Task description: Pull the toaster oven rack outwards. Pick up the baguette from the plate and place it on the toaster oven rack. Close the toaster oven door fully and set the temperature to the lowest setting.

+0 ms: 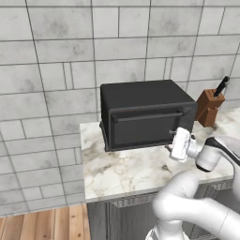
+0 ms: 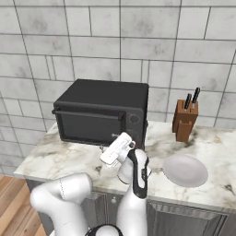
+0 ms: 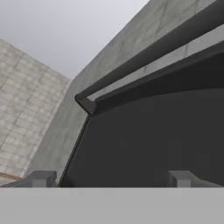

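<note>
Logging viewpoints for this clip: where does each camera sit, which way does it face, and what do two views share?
Left base view: behind the arm's left, facing the toaster oven; arm rises lower right, claw near the door's right edge.
Right base view: behind its right, facing the plate and knife block; arm lower left.
Hand view: on the hand, close under the door handle; fingertips apart.
Base views share oven, counter, block.

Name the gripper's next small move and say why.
Probably rise toward the door handle: the oven door looks shut, the plate is bare, and the open gripper sits low before the door glass.
</note>
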